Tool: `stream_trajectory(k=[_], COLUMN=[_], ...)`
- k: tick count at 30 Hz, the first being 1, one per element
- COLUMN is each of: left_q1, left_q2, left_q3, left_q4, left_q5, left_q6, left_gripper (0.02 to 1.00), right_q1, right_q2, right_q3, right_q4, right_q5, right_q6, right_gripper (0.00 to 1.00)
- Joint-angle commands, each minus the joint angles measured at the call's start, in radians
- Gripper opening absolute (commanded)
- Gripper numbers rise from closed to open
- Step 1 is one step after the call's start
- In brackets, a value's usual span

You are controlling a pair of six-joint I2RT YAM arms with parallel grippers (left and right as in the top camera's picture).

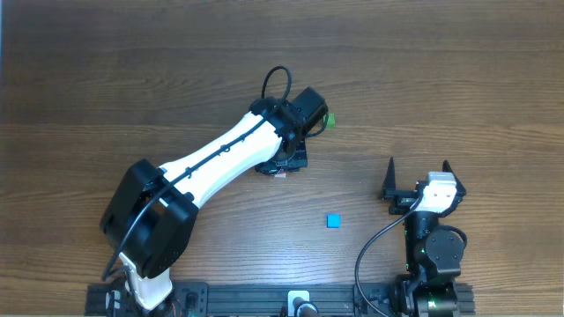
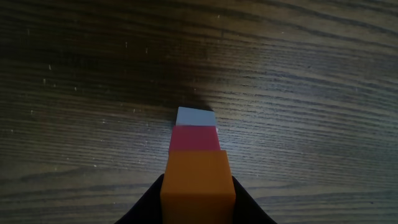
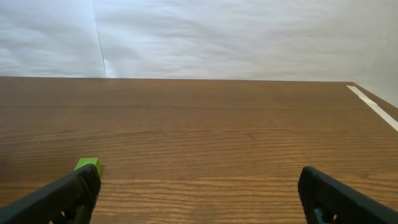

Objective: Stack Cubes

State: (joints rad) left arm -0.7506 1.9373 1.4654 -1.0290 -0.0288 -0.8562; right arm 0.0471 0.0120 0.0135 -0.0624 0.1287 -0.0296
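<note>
The table (image 1: pixel 106 79) is brown wood with a fine straight grain, smooth, with a dull satin sheen. The orange cube (image 2: pixel 198 186), red cube (image 2: pixel 194 138) and grey cube (image 2: pixel 195 116) look like smooth matt plastic. So do the blue cube (image 1: pixel 333 221), at five o'clock from the table's middle, and the green cube (image 3: pixel 89 165). The left arm (image 1: pixel 220 158) has a glossy white plastic shell and matt black joints. The right gripper (image 3: pixel 199 177) has matt black plastic fingers (image 3: pixel 68 196). The white backdrop (image 3: pixel 217 37) is matt and faintly creased, paper or cloth.
</note>
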Motion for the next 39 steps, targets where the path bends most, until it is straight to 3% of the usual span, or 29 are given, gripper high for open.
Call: stream_trajectory(k=[1,39], left_q1=[0.001,0.002], left_q2=[-0.023,0.01], left_q3=[0.015,0.014], left_q4=[0.0,0.0], left_q5=[0.006,0.014], left_q6=[0.011,0.011], left_gripper=[0.042,0.042], right_q1=[-0.006,-0.006], right_q2=[-0.006,-0.006], right_q3=[-0.008,-0.008], right_q4=[0.0,0.0], right_q5=[-0.008,-0.008], right_q6=[-0.002,-0.002], right_gripper=[0.993,0.993])
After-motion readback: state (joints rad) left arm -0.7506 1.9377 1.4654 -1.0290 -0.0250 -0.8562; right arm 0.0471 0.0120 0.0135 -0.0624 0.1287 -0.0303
